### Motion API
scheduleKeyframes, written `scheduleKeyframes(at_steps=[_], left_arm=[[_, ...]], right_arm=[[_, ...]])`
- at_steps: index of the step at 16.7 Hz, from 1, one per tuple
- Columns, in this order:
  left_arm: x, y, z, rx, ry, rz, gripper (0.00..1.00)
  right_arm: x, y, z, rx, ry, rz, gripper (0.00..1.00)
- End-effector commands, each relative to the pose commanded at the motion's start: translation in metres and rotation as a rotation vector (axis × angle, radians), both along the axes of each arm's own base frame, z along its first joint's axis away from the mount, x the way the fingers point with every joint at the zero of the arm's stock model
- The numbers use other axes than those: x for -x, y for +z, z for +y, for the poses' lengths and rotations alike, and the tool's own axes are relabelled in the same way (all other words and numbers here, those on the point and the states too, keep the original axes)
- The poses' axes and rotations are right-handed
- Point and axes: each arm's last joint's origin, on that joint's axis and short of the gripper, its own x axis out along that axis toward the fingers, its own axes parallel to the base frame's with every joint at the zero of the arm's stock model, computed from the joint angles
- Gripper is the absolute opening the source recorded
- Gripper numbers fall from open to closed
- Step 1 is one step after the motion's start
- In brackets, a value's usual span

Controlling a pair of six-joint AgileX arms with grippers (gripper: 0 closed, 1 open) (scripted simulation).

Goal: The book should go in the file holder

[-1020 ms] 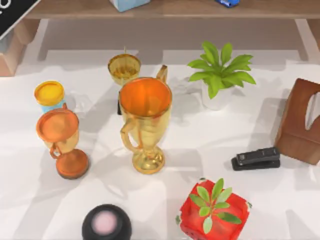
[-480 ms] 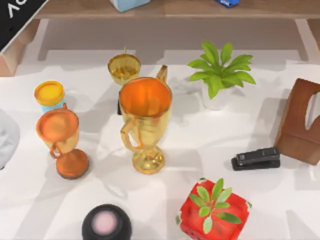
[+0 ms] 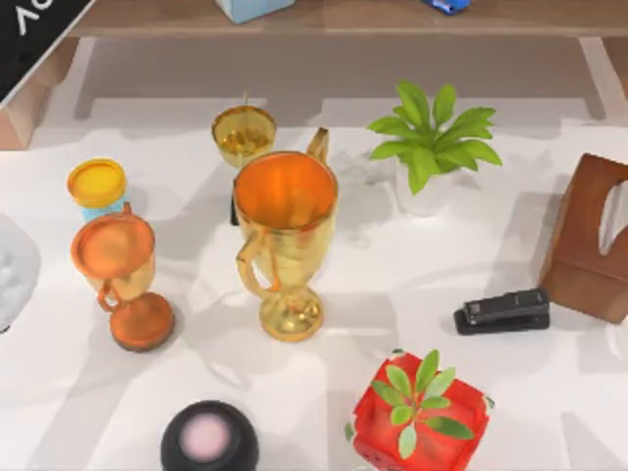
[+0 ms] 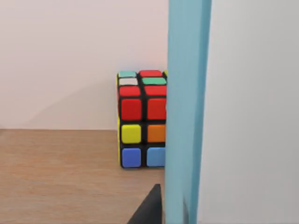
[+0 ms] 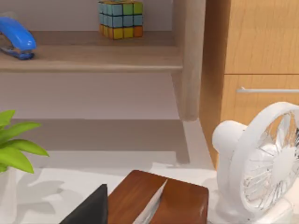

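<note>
Task item: the book (image 3: 27,31), which I cannot make out in the top view; the black piece with white lettering at the far-left top corner is part of the left arm, well apart from the trophies and other clutter on the desk (image 3: 392,285). Its visible edge is running diagonally, lower-left to upper-right, but that does not tell how the book lies to the shelf (image 3: 392,18). The target, a pale-blue file holder (image 3: 250,8), is sitting on that shelf at the top edge, to the right of that arm piece along the shelf line. The coming move is turning on bringing the book in line with the holder's slot. The left arm is the nearer one. A white rounded body (image 3: 10,270) at the desk's left edge is probably part of it. The left wrist view is looking level along the wooden shelf at a Rubik's cube (image 4: 140,119), with an upright pale-blue panel (image 4: 184,112) very close in front. I am judging that panel to be the holder's wall, not confirmed. The left end effector (image 4: 150,209) is appearing as one dark tip beside the panel; cannot tell whether it is open, closed or gripping the book. The right end effector (image 5: 91,210) is sitting parked at the desk's right side by the wooden tissue box (image 5: 159,200) and a white fan (image 5: 261,158); cannot tell its state either.
</note>
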Motion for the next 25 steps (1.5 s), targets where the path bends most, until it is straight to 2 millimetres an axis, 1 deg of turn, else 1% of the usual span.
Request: scheduleKeyframes(at_steps=[6, 7, 17, 23, 25], left_arm=[[0.000, 0.000, 0.000, 0.000, 0.000, 0.000, 0.02], [0.000, 0.000, 0.000, 0.000, 0.000, 0.000, 0.00], [0.001, 0.001, -0.002, -0.001, -0.006, 0.001, 0.00], [0.001, 0.014, -0.002, 0.000, -0.003, -0.002, 0.00], [0.001, 0.015, -0.001, -0.001, -0.003, -0.001, 0.00]], right_arm=[[0.000, 0.000, 0.000, 0.000, 0.000, 0.000, 1.00], [0.000, 0.000, 0.000, 0.000, 0.000, 0.000, 1.00], [0.000, 0.000, 0.000, 0.000, 0.000, 0.000, 1.00], [0.000, 0.000, 0.000, 0.000, 0.000, 0.000, 1.00], [0.000, 0.000, 0.000, 0.000, 0.000, 0.000, 1.00]])
